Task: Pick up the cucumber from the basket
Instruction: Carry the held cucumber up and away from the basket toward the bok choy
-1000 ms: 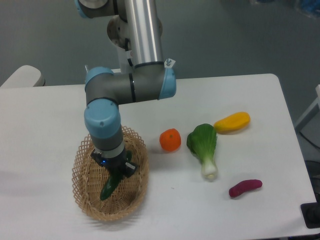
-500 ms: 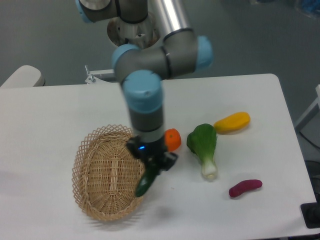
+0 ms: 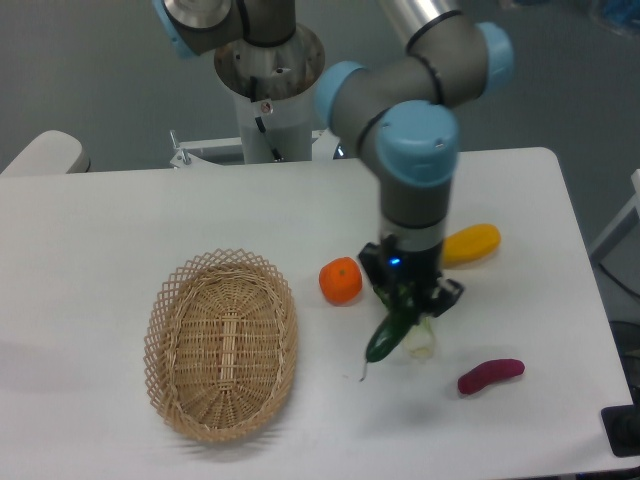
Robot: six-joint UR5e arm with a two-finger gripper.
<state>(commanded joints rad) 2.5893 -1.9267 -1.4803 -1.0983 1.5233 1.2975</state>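
My gripper (image 3: 405, 305) is shut on the cucumber (image 3: 389, 336), a slim dark green glossy piece that hangs tilted below the fingers, its thin stem tip pointing down-left. It is held above the table, right of the basket and over the leafy green vegetable. The basket (image 3: 221, 343), oval tan wicker with a lattice rim, stands at the front left with nothing in it.
An orange (image 3: 340, 280) lies between basket and gripper. The white stalk of the leafy vegetable (image 3: 421, 343) shows under the cucumber, its leaves hidden by the gripper. A yellow fruit (image 3: 470, 243) lies behind right, a purple piece (image 3: 490, 375) front right.
The arm has carried the cucumber out of the basket and to the right, past the orange, to above the leafy vegetable. The basket now holds nothing.
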